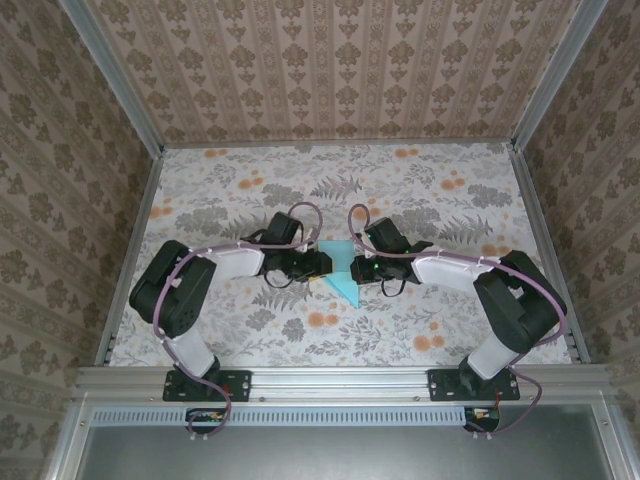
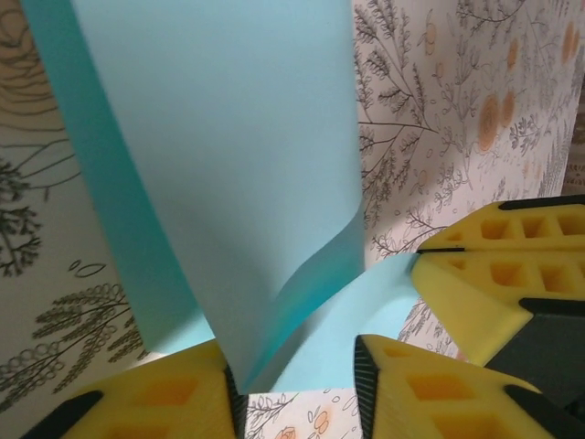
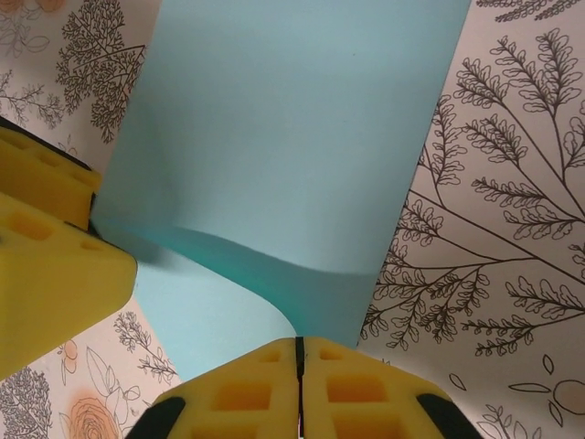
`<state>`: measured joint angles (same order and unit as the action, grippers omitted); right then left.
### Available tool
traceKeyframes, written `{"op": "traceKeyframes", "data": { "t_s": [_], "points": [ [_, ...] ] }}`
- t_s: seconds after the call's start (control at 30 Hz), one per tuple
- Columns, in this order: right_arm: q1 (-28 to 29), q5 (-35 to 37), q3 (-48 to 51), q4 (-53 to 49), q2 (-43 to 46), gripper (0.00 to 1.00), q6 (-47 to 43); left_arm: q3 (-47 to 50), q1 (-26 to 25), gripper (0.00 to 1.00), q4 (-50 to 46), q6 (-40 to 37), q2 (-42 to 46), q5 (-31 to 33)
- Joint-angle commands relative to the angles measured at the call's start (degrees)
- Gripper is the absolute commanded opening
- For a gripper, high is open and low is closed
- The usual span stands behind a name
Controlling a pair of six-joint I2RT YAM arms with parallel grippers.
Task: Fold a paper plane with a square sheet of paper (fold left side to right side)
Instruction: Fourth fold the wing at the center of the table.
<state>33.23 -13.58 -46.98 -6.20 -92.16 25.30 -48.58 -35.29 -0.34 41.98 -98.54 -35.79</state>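
L gripper (image 2: 297,361): jaws apart, floral table (image 2: 439,110) visible thru the gap, so nothing is clamped. The cyan sheet (image 2: 238,137) stands up right ahead of these fingers. One raised flap curls down into the gap, its edge hard against the inner face of one finger (image 2: 155,398). Can't tell if it actually touches.

R gripper (image 3: 297,343): clenched, w/ only a thin seam btwn the pads. The curled edge of the sheet runs down to that seam at the tips, so I'm grasping the sheet there. L wrist cam agrees: a strip of sheet ends in the closed R tips, just off to the side of my L fingers.

Ahead of the R fingers, the far part of the sheet lies flat on the table. The near edge is lifted and bowed toward the tips, w/ its shadowed underside showing.

Top cam: both grippers are nearly tip to tip mid-table, w/ the sheet btwn and under them. A pointed corner pokes out from the tips toward my bases. Can't count fold layers from here.
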Motion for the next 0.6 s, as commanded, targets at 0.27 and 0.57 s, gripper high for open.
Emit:
{"op": "traceKeyframes", "data": {
  "t_s": [0.27, 0.57],
  "points": [
    [1.0, 12.6, 2.4, -9.2, 14.4, 0.32, -1.9, -2.7, -0.3, 0.24, -2.2, 0.0, 2.3, -0.3],
    [13.6, 22.6, 6.1, -4.4, 14.9, 0.38, 1.3, -3.9, -0.3, 0.22, -3.1, 0.8, 3.0, 0.2]
  ]
}}
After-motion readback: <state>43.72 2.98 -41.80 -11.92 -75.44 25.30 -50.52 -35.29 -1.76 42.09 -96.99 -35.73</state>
